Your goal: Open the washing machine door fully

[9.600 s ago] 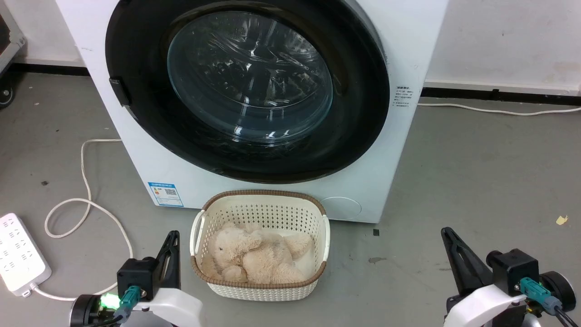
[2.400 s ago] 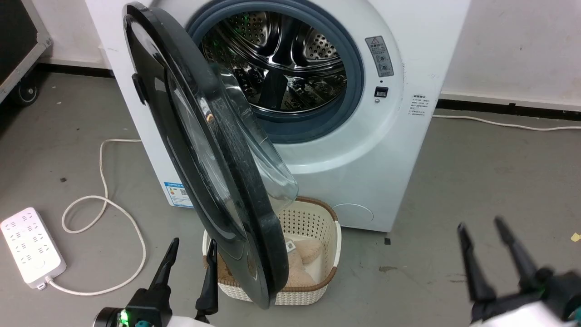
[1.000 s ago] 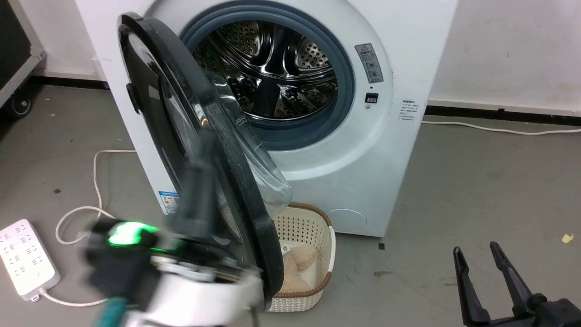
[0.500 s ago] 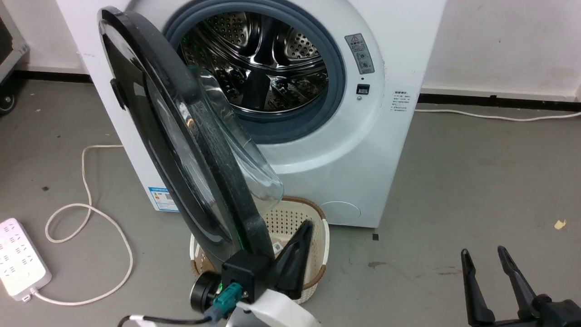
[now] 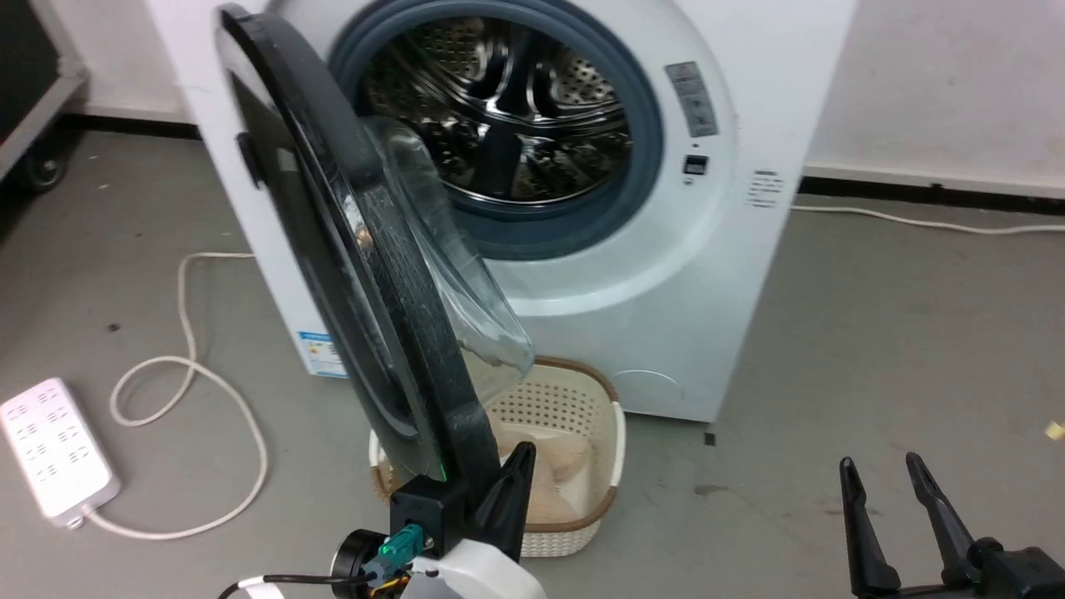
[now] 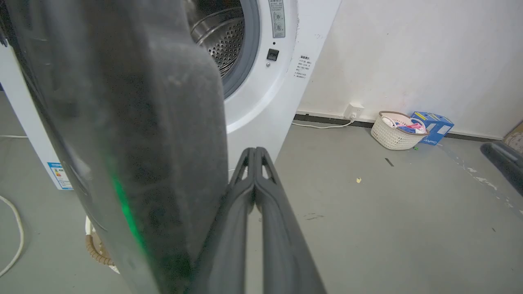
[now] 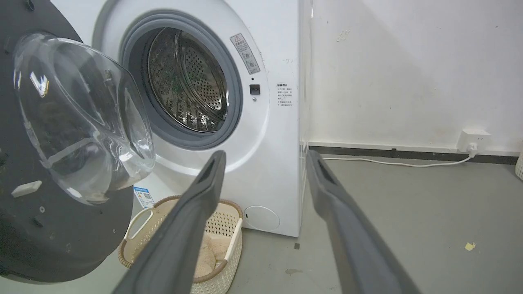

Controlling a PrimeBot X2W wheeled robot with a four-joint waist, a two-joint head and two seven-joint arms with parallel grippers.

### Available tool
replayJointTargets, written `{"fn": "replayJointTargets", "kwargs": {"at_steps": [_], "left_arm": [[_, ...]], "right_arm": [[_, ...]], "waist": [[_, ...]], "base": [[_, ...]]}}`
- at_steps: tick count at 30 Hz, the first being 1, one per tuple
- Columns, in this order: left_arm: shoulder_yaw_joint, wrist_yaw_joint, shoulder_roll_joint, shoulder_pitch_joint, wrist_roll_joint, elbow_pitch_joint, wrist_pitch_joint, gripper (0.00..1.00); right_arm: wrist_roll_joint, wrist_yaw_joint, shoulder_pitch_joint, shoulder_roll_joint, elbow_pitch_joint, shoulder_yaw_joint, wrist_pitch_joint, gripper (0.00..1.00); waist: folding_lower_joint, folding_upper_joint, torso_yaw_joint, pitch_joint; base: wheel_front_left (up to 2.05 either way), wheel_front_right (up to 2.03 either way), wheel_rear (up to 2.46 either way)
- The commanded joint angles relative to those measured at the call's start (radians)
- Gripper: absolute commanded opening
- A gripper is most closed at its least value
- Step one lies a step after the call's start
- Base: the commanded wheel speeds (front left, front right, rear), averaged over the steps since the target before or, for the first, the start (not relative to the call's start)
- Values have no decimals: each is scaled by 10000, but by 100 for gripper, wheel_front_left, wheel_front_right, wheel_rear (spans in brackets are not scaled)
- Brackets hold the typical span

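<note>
Door: washing machine door [image 5: 366, 249] rim at 9 o'clock, just beside left gripper [image 6: 254, 152].
Nearer: left gripper, fingers pressed together, empty.
Farther: right gripper [image 5: 879, 466], spread.

The left gripper [image 6: 253, 152] is made of two long, matt dark-grey fingers [image 6: 233, 228] that taper to narrow tips, with slim slots cut near the ends; the right gripper [image 5: 879, 462] is built alike. Behind the left fingers a black boxy housing [image 5: 426, 509] is mounted. At its seven o'clock a teal plug [image 5: 398, 549] with a thin black cable [image 5: 274, 578] is fitted, and at its five o'clock a glossy white forearm shell [image 5: 478, 581] is joined.
</note>
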Motion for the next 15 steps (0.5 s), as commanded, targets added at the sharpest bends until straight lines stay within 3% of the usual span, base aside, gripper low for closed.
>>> {"fn": "replayJointTargets", "kwargs": {"at_steps": [1, 9, 15], "left_arm": [[104, 20, 218, 83, 5, 85, -59, 0], [291, 70, 745, 685, -127, -218, 70, 0], [760, 357, 1262, 980, -140, -668, 142, 0]], "right_arm": [[41, -7, 6, 33, 29, 14, -43, 100], [287, -7, 216, 34, 76, -62, -43, 100], [411, -7, 195, 34, 167, 81, -43, 100]], "waist": [[0, -1, 239, -67], [0, -1, 1481, -342], [0, -1, 2376, -401]], "base": [[0, 0, 0], [0, 0, 0], [0, 0, 0]]}}
